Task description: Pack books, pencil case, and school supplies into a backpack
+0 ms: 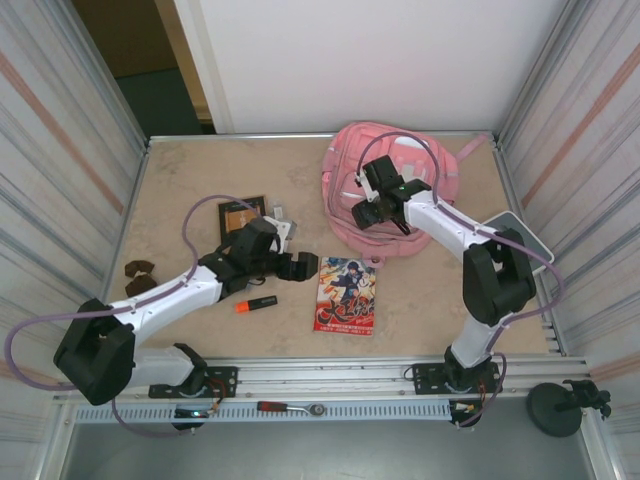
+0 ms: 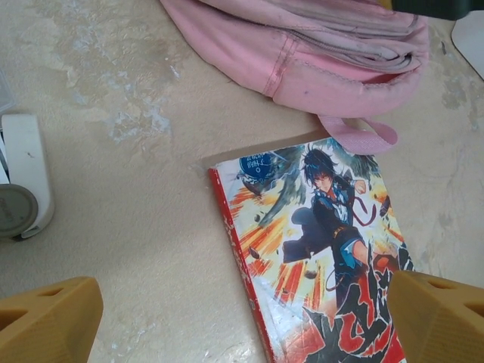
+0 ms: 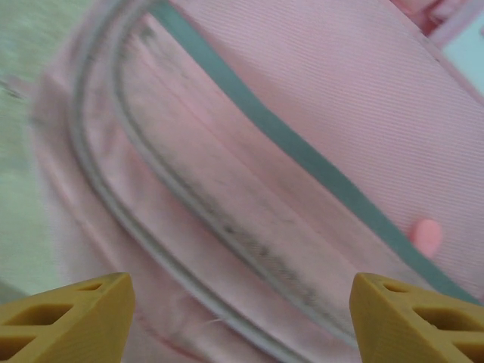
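Our left hand hangs wide just left of the red comic's top end, likely to straddle it; our right hand gapes above the backpack.

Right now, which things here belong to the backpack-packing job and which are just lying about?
Job: large pink fabric backpack; thin red-covered comic book; small tan book with dark cover picture; short orange-and-black marker.
Lying about: dark brown pieces by the left wall; red-handled tool on the front rail; white flat panel at the right.
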`<state>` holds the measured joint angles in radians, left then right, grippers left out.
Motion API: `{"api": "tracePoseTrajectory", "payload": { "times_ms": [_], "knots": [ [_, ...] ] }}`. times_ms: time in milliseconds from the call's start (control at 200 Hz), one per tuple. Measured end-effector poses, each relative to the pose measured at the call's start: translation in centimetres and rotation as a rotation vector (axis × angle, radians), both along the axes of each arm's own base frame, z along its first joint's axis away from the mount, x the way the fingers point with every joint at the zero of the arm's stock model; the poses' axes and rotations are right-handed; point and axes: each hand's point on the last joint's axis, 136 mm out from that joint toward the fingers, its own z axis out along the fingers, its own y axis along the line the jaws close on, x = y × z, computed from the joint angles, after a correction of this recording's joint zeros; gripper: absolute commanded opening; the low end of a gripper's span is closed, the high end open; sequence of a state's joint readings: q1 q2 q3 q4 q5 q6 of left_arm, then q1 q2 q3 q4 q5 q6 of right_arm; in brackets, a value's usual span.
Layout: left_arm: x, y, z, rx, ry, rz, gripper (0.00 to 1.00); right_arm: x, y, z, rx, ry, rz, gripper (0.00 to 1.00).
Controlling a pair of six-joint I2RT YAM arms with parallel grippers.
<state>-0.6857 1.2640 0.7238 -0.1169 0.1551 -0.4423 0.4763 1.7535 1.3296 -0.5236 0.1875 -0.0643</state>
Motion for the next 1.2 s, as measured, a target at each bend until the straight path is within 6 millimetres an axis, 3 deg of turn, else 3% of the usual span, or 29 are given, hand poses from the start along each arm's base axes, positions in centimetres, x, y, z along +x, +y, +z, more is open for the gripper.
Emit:
{"api": "tracePoseTrajectory", "payload": {
  "times_ms": [205, 301, 461, 636, 792, 1032, 1202],
  "knots": [
    [-0.4, -0.2, -0.2, 0.007, 0.008, -0.011, 0.97, 2.1, -1.1, -2.8, -0.157, 0.021, 0.025, 0.75],
    [-0.3, -0.2, -0.7, 0.015, 0.018, -0.011, 0.97, 2.9, -1.2, -3.7, -0.204, 0.032, 0.040, 0.70],
    [-0.1, -0.4, -2.3, 0.043, 0.046, -0.014, 0.98, 4.0, -1.0, -4.7, -0.255, 0.046, 0.072, 0.28],
    [0.3, -0.5, -4.1, 0.076, 0.083, -0.010, 0.97, 4.5, -1.4, -4.5, -0.287, 0.034, 0.067, 0.04],
    [1.6, -0.5, -3.8, 0.092, 0.083, -0.002, 0.95, 4.5, -0.9, -2.6, -0.244, 0.033, 0.063, 0.00],
    [1.9, -0.5, -3.3, 0.099, 0.077, 0.001, 0.94, 6.3, 1.1, 4.2, 0.028, -0.030, 0.007, 0.01],
    [1.4, 0.1, -3.8, 0.104, 0.088, 0.018, 0.94, 6.7, 2.1, 5.0, 0.089, 0.000, -0.003, 0.01]
  ]
}}
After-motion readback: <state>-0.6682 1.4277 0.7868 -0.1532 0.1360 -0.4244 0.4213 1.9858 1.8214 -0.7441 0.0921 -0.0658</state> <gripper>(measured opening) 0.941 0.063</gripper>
